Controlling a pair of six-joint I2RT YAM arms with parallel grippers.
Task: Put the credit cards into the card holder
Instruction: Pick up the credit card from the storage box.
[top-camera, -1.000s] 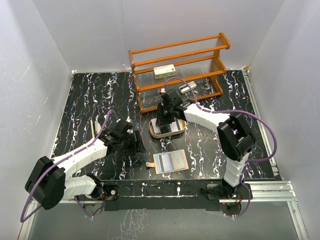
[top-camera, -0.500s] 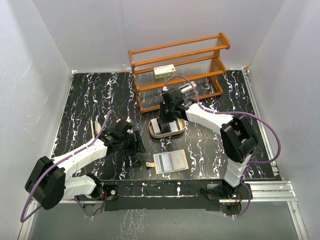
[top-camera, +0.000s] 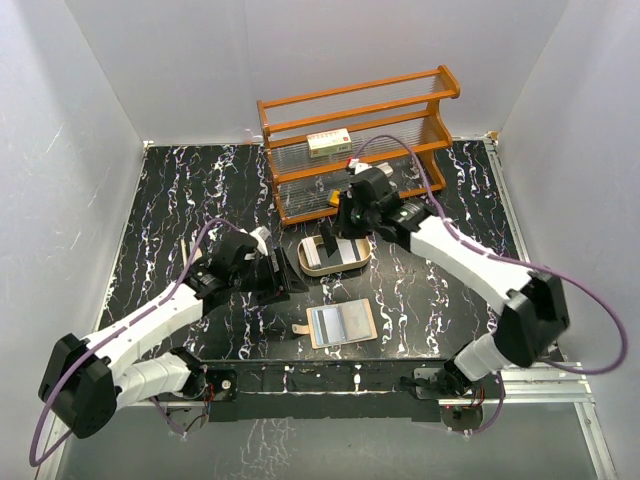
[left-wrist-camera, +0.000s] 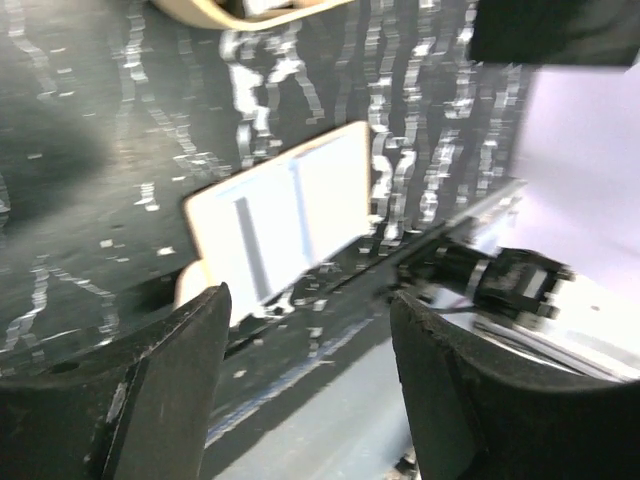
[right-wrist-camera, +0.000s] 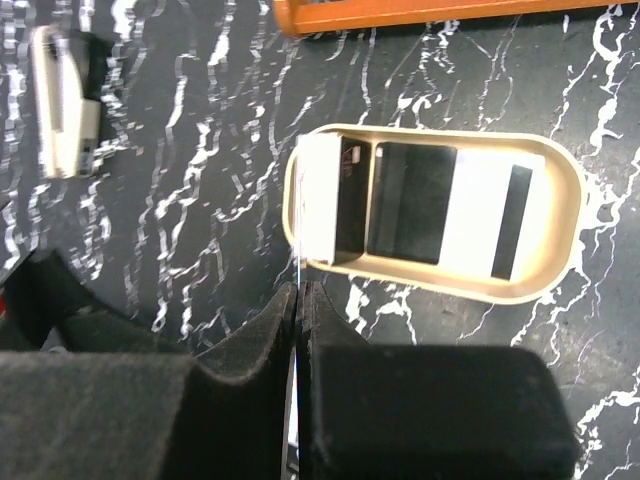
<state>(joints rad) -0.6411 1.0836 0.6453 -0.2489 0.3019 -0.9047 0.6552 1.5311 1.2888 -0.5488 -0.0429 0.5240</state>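
In the top view, the card holder (top-camera: 340, 325) is seen lying open on the counter (top-camera: 180, 190), at 6 o'clock of the oval tray (top-camera: 305, 262). The right end effector (top-camera: 330, 240) is held over the tray's 11 o'clock side. The left end effector (top-camera: 278, 275) hovers at 10 o'clock of the card holder.

In the left wrist view, the left end effector (left-wrist-camera: 305, 300) is shown with jaws spread and nothing between them. The open card holder (left-wrist-camera: 285, 225) is framed beyond, blurred.

In the right wrist view, the right end effector (right-wrist-camera: 300, 290) is clamped on a thin edge-on sliver, judged to be one credit card (right-wrist-camera: 297, 268). In the tray (right-wrist-camera: 450, 293) a white card (right-wrist-camera: 318, 200) is seen at 9 o'clock, a black card (right-wrist-camera: 410, 200) in the middle and a striped card (right-wrist-camera: 495, 215) at 3 o'clock.

One card is seen in the card holder, so the task is judged barely begun. One card is lifted; its insertion and the three others are left.
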